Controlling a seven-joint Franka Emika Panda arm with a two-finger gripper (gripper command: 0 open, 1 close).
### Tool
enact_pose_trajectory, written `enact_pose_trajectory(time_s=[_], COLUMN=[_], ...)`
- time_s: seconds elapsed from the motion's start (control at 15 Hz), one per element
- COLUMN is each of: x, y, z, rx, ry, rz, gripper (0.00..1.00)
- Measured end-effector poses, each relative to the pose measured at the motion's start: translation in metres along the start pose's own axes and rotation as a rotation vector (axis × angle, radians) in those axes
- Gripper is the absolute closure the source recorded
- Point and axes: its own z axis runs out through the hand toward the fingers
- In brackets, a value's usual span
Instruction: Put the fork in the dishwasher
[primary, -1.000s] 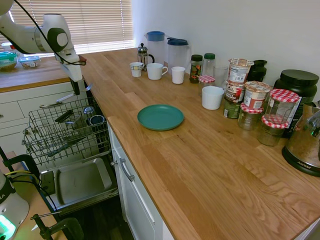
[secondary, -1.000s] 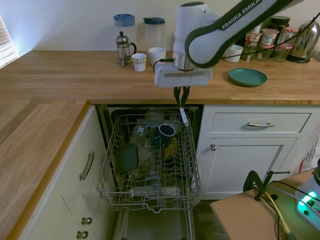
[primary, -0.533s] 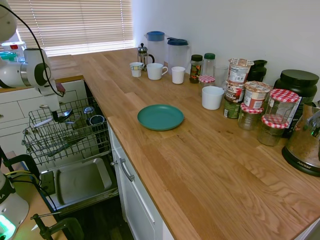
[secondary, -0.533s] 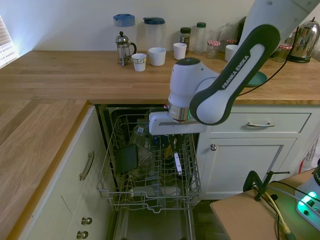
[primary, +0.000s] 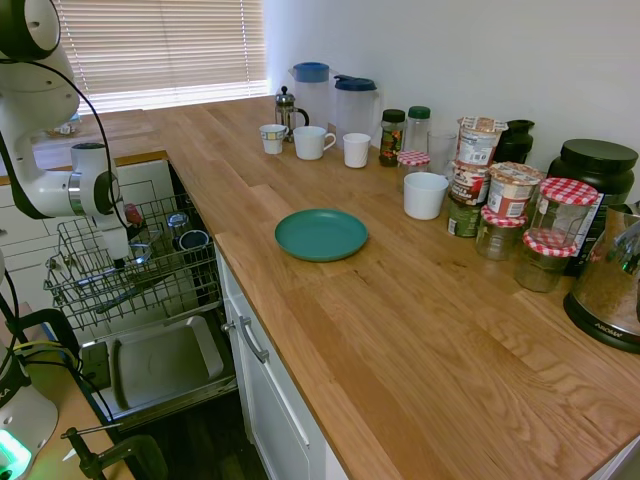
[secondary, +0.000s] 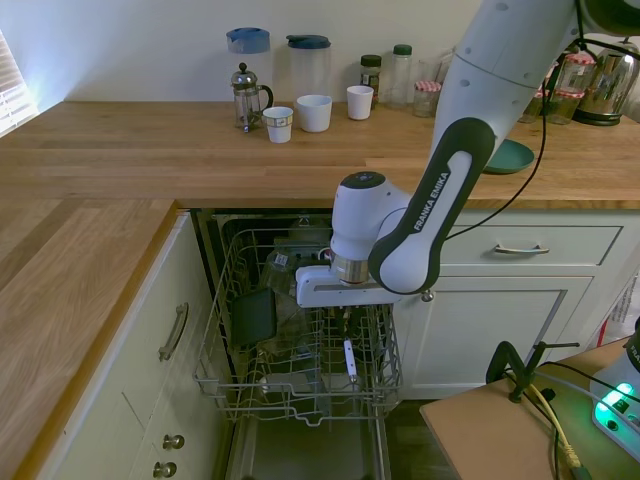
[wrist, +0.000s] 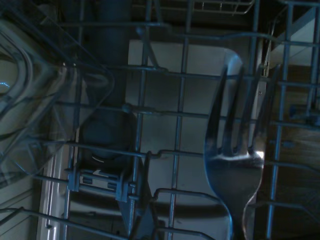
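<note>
Dropped lower since before: fingers (secondary: 346, 320) gripping the fork (secondary: 349, 360) roughly level, so it lies across dishwasher (secondary: 300, 385) wires.

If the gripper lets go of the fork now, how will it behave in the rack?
The slim silvery metal fork looks rigid and smooth, so it probably slides. The grey wire rack has wide gaps; it may slip through or tilt against a wire.

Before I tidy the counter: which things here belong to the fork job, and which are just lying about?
Job: fork, dishwasher rack, gripper.
Lying about: teal plate, French press, two jugs, white cups, jars, kettle.
</note>
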Motion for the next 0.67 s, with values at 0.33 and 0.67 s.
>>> enact_pose_trajectory(time_s=[0.33,0.67], x=[0.006,0.010], y=[-0.015,-0.023], z=[-0.003,-0.017], rx=[0.003,0.011], ry=[0.003,0.010], rz=[-0.004,-0.005], gripper=[0.00,0.00])
